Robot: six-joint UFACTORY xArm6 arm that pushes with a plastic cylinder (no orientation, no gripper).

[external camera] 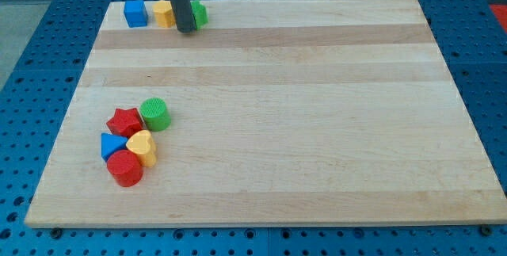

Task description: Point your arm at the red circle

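The red circle (pixel 124 168) lies at the view's lower left of the wooden board (pixel 317 113), at the bottom of a cluster. Touching it are a yellow heart (pixel 142 146) and a blue triangle (pixel 112 146); a red star (pixel 124 121) and a green circle (pixel 154 113) sit above them. My tip (pixel 185 28) is at the view's top left, far from the red circle, between a yellow block (pixel 163 13) and a green block (pixel 199 13) that the rod partly hides.
A blue cube (pixel 135 13) stands at the view's top left corner, left of the yellow block. The board's edges border a blue perforated table (pixel 32 66) all around.
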